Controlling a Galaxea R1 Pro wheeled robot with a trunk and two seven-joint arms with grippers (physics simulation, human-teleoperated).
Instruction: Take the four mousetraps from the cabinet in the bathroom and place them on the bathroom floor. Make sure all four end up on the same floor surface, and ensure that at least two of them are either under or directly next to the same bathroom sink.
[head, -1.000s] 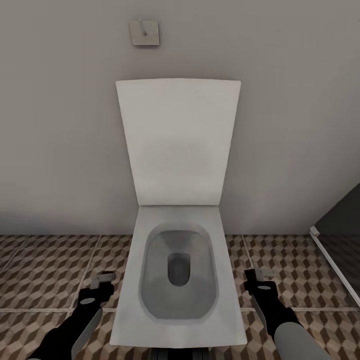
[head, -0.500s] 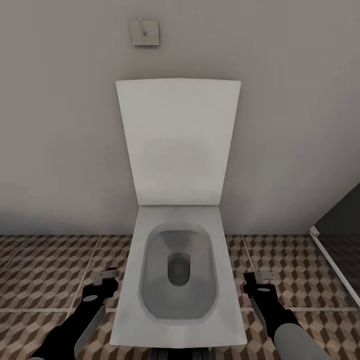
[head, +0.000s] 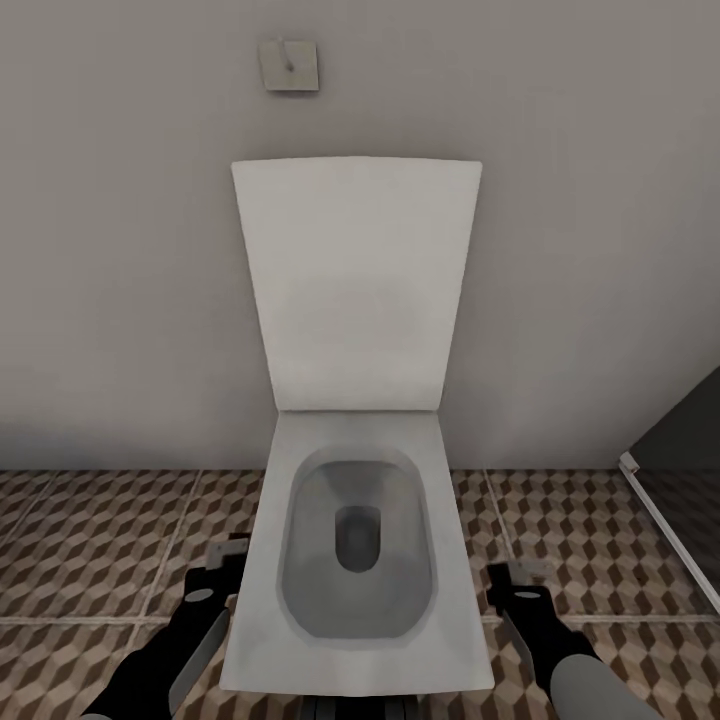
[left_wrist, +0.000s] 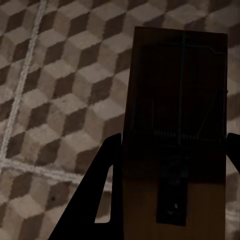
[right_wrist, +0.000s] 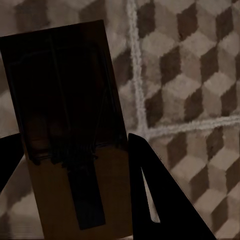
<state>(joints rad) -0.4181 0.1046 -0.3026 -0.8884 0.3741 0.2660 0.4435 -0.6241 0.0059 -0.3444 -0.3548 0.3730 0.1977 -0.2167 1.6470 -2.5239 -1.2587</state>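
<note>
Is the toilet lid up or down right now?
Up. The lid stands raised against the wall behind the toilet, and the bowl lies open to the head view.

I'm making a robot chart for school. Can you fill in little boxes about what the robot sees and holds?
Place: bathroom floor, cube-pattern tiles
In front: white toilet, lid up against the wall
Left gripper: shut on a mousetrap
Right gripper: shut on another mousetrap
Grippers' position: one on each side of the toilet, above the floor
</note>
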